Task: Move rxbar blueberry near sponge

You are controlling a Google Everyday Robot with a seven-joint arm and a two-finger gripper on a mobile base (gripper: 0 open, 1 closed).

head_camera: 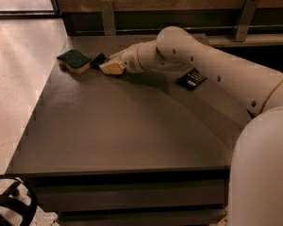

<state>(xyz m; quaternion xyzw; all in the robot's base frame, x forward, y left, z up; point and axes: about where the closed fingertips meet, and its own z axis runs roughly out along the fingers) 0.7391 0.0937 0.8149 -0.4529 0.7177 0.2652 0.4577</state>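
Sponge (74, 61), set on the bench (108, 135). Just right of the sponge, a dark end of the bar (100, 59) is seen, the rest being hidden by the claw (111, 67), whose hold cannot be told. Placement is judged near enough; release should be made gently and the claw lifted straight, so the sponge is not nudged. Well right of the sponge, a black packet (191, 78) is to be avoided.

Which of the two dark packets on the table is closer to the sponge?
The rxbar blueberry, at the gripper right beside the sponge; the black packet with white print lies well away, under the arm.
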